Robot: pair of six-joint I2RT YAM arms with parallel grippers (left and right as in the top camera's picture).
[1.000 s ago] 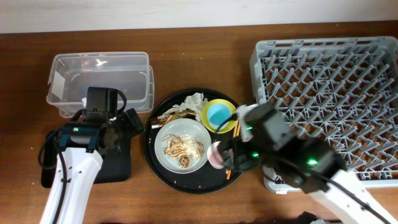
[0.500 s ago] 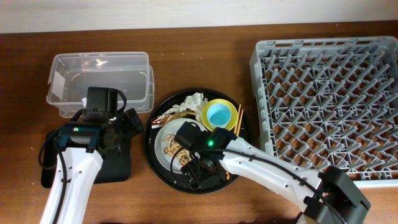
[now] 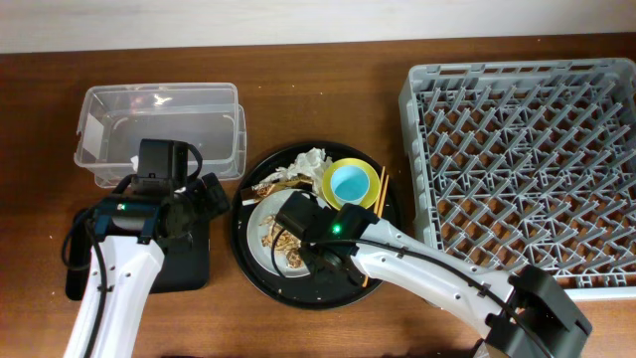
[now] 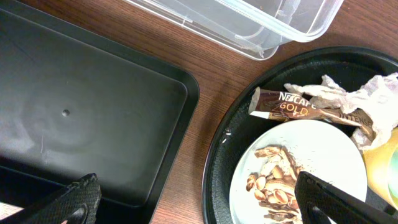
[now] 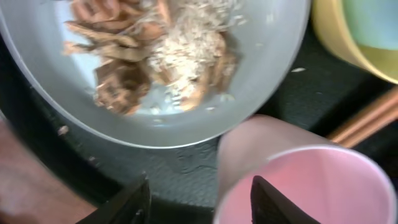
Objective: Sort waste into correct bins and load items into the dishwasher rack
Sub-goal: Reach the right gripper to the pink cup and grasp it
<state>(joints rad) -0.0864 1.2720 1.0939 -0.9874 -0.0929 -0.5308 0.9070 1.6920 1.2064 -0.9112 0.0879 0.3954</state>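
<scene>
- Here, the right gripper (image 5: 199,200) is seen with its fingers apart at the pink cup's (image 5: 311,180) wall; whether it is pinched cannot be told.
- The cup is stood on the round black tray (image 5: 186,168), just beside the plate (image 5: 264,81) of food scraps (image 5: 155,56).
- The left gripper (image 4: 199,208) is spread wide over the flat black tray (image 4: 93,112).

Overhead top-down; both wrist views near plate (image 4: 323,146).
</scene>
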